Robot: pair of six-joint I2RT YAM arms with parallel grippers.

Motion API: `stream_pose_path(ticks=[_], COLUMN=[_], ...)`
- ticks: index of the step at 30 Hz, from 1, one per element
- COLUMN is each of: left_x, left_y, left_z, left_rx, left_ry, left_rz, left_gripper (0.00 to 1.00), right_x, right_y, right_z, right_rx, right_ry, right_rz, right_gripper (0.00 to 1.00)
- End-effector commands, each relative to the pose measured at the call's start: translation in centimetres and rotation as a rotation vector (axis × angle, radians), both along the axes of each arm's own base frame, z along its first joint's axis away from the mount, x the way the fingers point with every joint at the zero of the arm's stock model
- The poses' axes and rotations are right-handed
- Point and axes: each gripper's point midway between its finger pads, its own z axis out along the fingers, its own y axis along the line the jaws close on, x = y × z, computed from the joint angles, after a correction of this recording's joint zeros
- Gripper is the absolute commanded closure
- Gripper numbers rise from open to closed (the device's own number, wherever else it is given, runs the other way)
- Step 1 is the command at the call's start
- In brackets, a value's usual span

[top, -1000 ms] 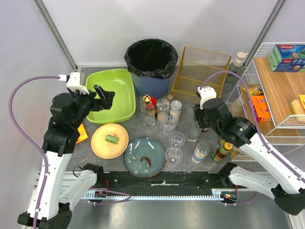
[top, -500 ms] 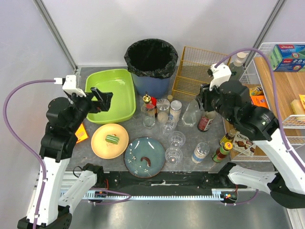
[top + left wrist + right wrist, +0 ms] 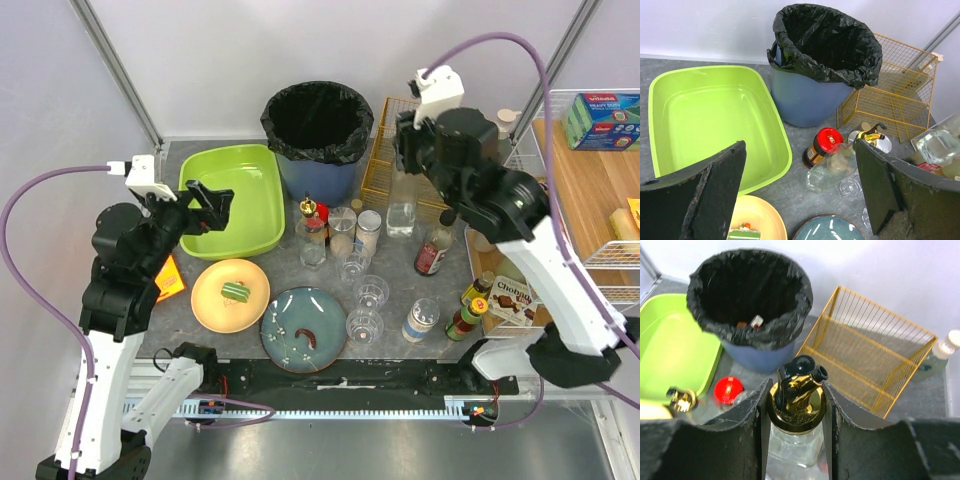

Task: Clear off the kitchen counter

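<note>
On the kitchen counter sit 2 plates, 1 green tub, 1 bin. Up top, right gripper squeezes 1 bottle; left gripper gapes wide, empty.

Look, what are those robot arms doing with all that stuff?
They're clearing a kitchen counter. The right arm's jaws are shut on a glass bottle with a gold spout, holding it by the wire basket. The left arm's jaws are open and empty above the green tub. Plates, glasses and jars sit on the counter.
</note>
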Motion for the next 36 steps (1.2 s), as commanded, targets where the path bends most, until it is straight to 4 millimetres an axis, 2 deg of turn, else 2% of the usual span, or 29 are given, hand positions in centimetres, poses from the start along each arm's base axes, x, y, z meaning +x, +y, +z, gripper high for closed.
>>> stream_pose_path(ticks=[1, 5, 8, 12, 16, 19, 23, 27, 28, 36], left_x=[-0.1, 0.1, 0.3, 0.7, 1.3, 1.8, 2.5, 2.8, 2.9, 3.3], left_y=[0.0, 0.1, 0.2, 0.6, 0.4, 0.4, 0.2, 0.1, 0.7, 0.9], left_z=[2.1, 2.2, 2.4, 2.5, 2.6, 2.5, 2.2, 2.1, 2.1, 2.3], left_rx=[-0.024, -0.023, -0.027, -0.020, -0.015, -0.012, -0.019, -0.012, -0.005, 0.008], left_ry=[-0.042, -0.041, -0.051, -0.055, -0.048, -0.044, -0.028, -0.026, -0.027, -0.045], left_rz=[0.005, 0.014, 0.022, 0.044, 0.045, 0.047, 0.048, 0.047, 0.079, 0.087], left_gripper=[0.05, 0.05, 0.05, 0.05, 0.05, 0.05, 0.05, 0.05, 0.05, 0.05], right_x=[3.4, 5.7, 8.2, 12.2, 16.2, 18.5, 20.3, 22.0, 22.0, 23.8], right_y=[-0.2, -0.4, -0.6, -0.9, -3.0, -4.1, -5.1, -6.1, -6.3, -5.5], right_z=[8.4, 10.9, 11.3, 11.0, 10.6, 10.4, 11.1, 10.9, 11.7, 11.1], right_rx=[0.059, 0.025, -0.001, -0.012, 0.011, 0.039, 0.077, 0.085, 0.102, 0.142], right_ry=[-0.284, -0.374, -0.405, -0.425, -0.452, -0.485, -0.551, -0.566, -0.594, -0.623], right_rz=[-0.114, -0.197, -0.240, -0.219, -0.243, -0.253, -0.284, -0.316, -0.318, -0.306], right_gripper=[1.00, 1.00, 1.00, 1.00, 1.00, 1.00, 1.00, 1.00, 1.00, 1.00])
